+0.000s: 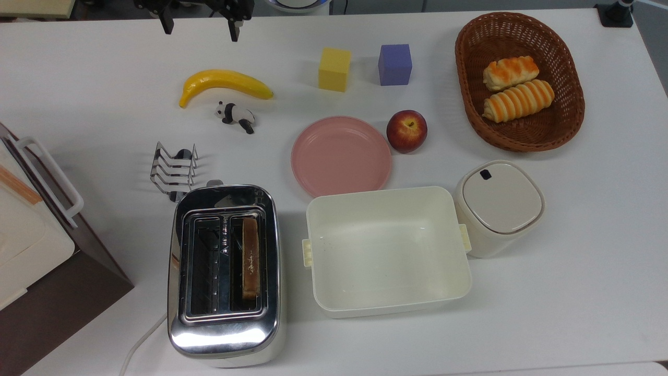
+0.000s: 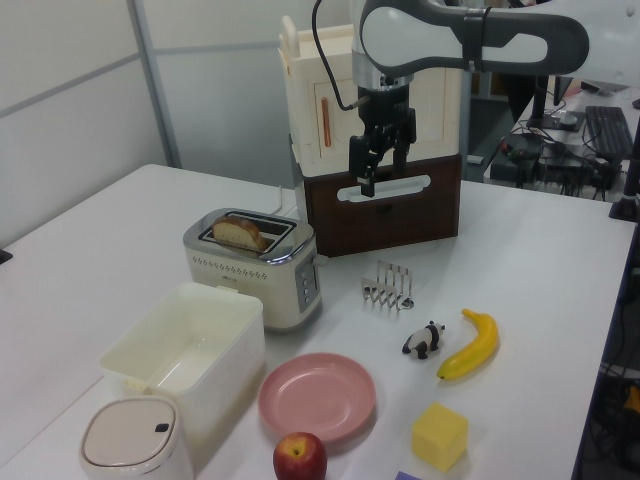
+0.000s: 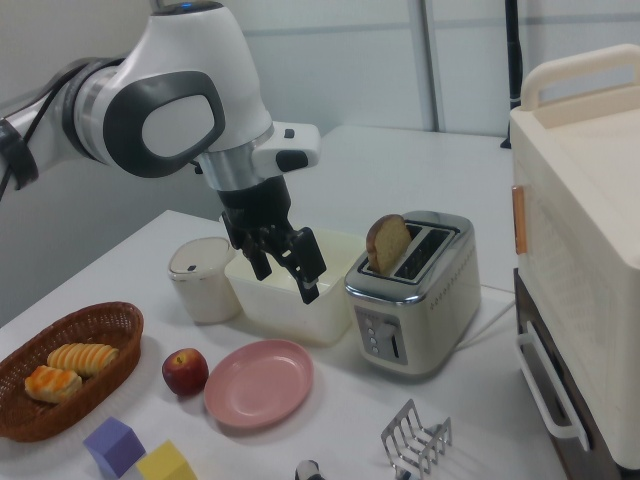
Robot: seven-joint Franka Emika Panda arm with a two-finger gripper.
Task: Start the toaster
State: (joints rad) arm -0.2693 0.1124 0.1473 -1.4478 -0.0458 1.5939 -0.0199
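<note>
The chrome toaster (image 1: 222, 334) stands near the table's front edge in the top view, with a slice of bread (image 1: 250, 258) upright in one slot and the other slot dark. A small lever (image 1: 214, 183) juts from its far end, beside the wire rack. In the left view the toaster (image 2: 255, 272) sits left of centre, and the right view shows the toaster (image 3: 430, 300) with bread (image 3: 386, 242) sticking up. My gripper (image 1: 200, 26) hangs open, high above the table's far edge beyond the banana, holding nothing. The left view puts the gripper (image 2: 382, 167) in front of the brown appliance; in the right view the gripper (image 3: 285, 272) points down.
A wire toast rack (image 1: 175, 167), a banana (image 1: 224, 83) and a toy panda (image 1: 236, 115) lie between gripper and toaster. A pink plate (image 1: 341, 156), an apple (image 1: 406, 130), a cream tub (image 1: 386, 308) and a lidded canister (image 1: 498, 206) sit to the top view's right. A white-and-brown appliance (image 1: 31, 235) stands on the top view's left.
</note>
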